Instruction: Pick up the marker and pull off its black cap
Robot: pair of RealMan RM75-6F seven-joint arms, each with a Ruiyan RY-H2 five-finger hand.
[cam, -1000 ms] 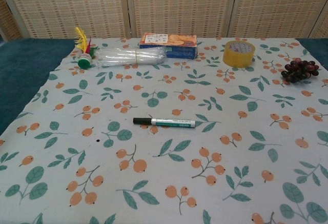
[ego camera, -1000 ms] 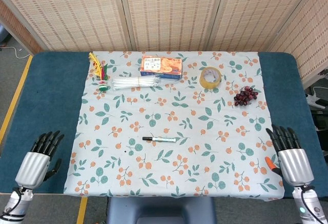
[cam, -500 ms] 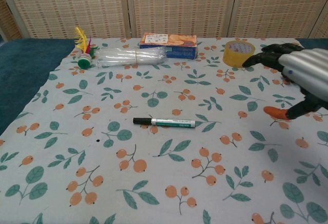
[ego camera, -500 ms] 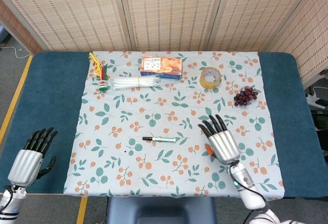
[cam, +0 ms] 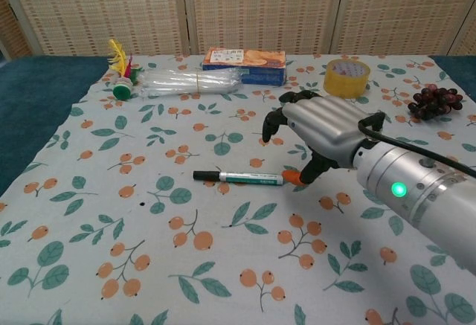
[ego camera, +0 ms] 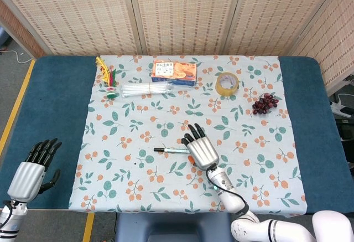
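The silver right hand (cam: 321, 133) is held open, fingers spread, nothing grasped, just above the white end of the slim white marker with a black cap (cam: 238, 178). The marker lies flat on the leaf-and-berry printed tablecloth (cam: 111, 213). Well left of the marker, the left hand (ego camera: 34, 170) is open over the table edge.

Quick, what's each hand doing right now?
Left hand: open, holding nothing.
Right hand: open, beside the marker, not gripping it.
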